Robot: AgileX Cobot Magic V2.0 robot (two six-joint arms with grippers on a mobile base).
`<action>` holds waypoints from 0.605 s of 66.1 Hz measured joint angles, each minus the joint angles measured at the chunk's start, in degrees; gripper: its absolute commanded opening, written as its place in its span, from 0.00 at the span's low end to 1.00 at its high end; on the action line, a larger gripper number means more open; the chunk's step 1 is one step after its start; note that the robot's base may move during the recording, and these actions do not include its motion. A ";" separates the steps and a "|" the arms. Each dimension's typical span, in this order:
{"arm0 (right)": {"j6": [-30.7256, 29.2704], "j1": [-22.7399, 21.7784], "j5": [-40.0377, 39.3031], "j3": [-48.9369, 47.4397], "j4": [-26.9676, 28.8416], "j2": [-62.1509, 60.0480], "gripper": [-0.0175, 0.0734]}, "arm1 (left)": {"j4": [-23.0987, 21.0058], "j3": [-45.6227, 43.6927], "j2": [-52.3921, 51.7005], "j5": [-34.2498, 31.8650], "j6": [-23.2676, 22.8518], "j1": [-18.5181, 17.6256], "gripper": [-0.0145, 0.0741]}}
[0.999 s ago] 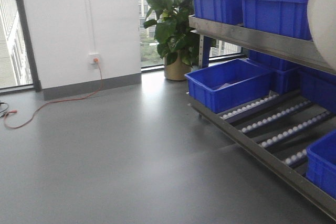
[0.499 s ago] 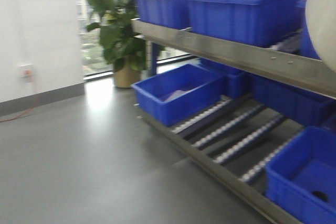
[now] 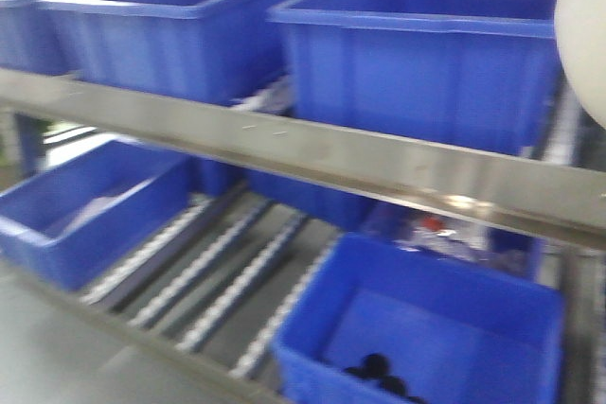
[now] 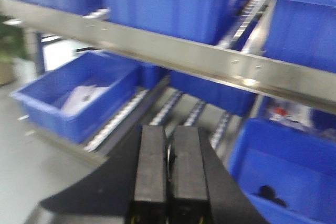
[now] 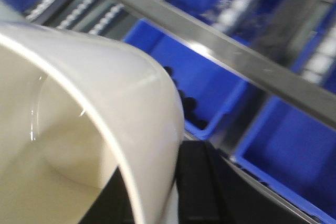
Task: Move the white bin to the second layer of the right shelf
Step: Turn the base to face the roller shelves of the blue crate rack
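A: Change?
B: Rack swung close, plant gone. My right gripper (image 5: 177, 192) clamps the white bin (image 5: 79, 145), this side of the front rail (image 3: 379, 163); left gripper (image 4: 168, 177) closed, empty.
A: Risk?
B: Blue crates (image 3: 417, 54) behind that rail; bin may hit them.

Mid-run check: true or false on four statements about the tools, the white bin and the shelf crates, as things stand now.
1. The left tool is shut with nothing in it. True.
2. The white bin sits on the roller lanes. False: it is held up at the right tool, off the shelf.
3. The lower right blue crate holds dark round items. True.
4. The upper shelf level is bare. False: large blue crates stand on it.
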 measured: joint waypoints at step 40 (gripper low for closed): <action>0.00 0.00 0.24 0.00 0.00 0.00 0.25 | 0.00 0.00 0.00 0.00 0.00 0.00 0.26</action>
